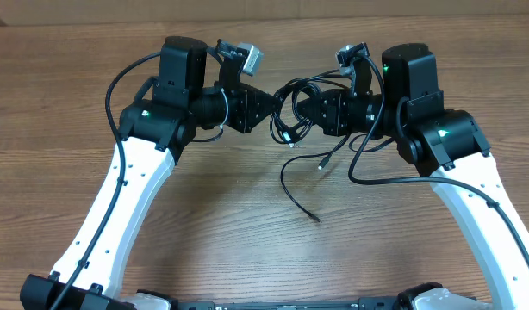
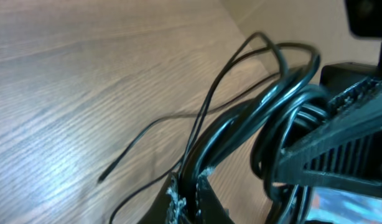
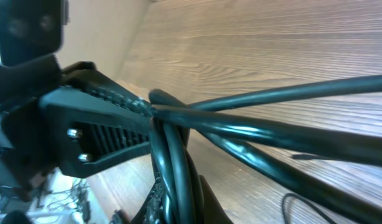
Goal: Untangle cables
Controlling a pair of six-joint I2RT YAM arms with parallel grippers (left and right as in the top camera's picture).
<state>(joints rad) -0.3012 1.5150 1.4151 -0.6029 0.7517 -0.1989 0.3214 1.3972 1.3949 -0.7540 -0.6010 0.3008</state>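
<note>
1. Overhead view: the cables [image 1: 286, 129] hang as a looped bundle between the left claw [image 1: 276, 112] and the right claw [image 1: 299, 110], above the middle of the desk [image 1: 204, 198]. The loops cover both sets of tips, so I can't read either grip from up here.
2. The left wrist view fills that in. The left claw is pinched fully closed on a few strands, with its fingers cut off by the bottom edge.
3. In the right wrist view, the right claw is clamped tight on a thicker bunch. The strands nearest the lens are blurred.
4. Each wrist view shows the opposite claw close by, large and out of focus.
5. The overhead view shows the loose tail [image 1: 292, 194] trailing onto the desk, with shorter ends dangling above it. I can't count the separate cords.
</note>
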